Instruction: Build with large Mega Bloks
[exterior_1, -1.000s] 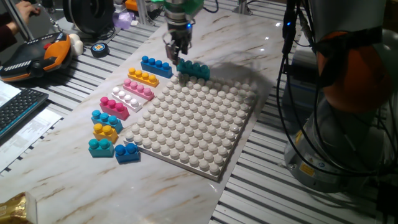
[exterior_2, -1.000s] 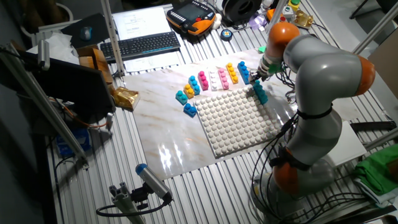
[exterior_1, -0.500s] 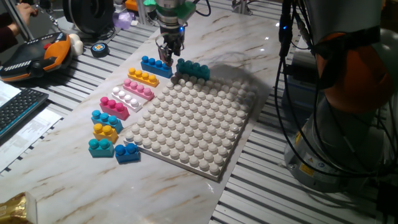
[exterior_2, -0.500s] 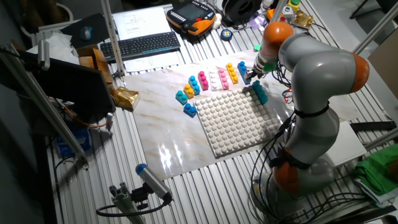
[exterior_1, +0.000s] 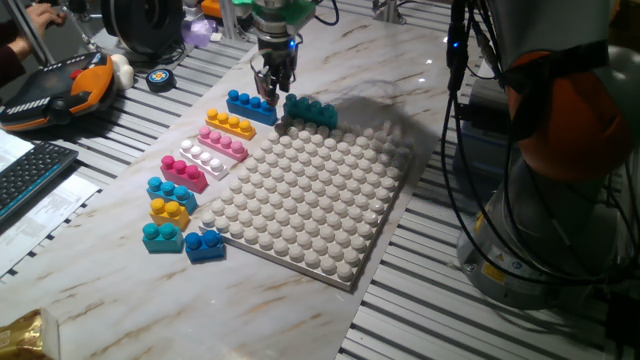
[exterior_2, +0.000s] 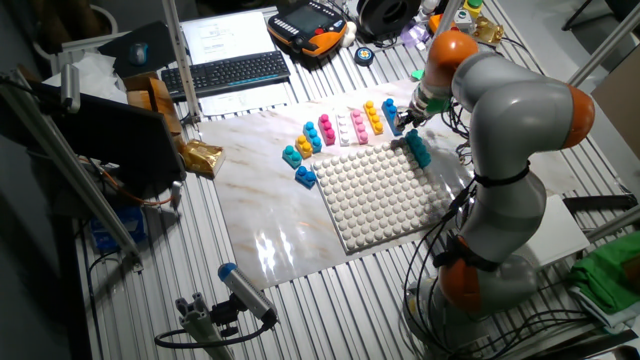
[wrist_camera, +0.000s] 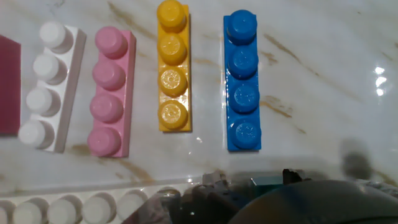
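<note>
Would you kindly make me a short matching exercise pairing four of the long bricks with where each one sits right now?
Things:
1. teal brick
2. blue brick
3. orange-yellow brick
4. white brick

Places:
A. between the pink brick and the blue one
B. on the far edge of the baseplate
C. beside the pink brick, away from the orange-yellow one
D. end of the row, below the gripper

Pairs: 1-B, 2-D, 3-A, 4-C

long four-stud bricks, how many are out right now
5. Four lie in a row on the marble beside the baseplate: blue, orange-yellow, pink, white. The teal one sits at the baseplate's far edge.
</note>
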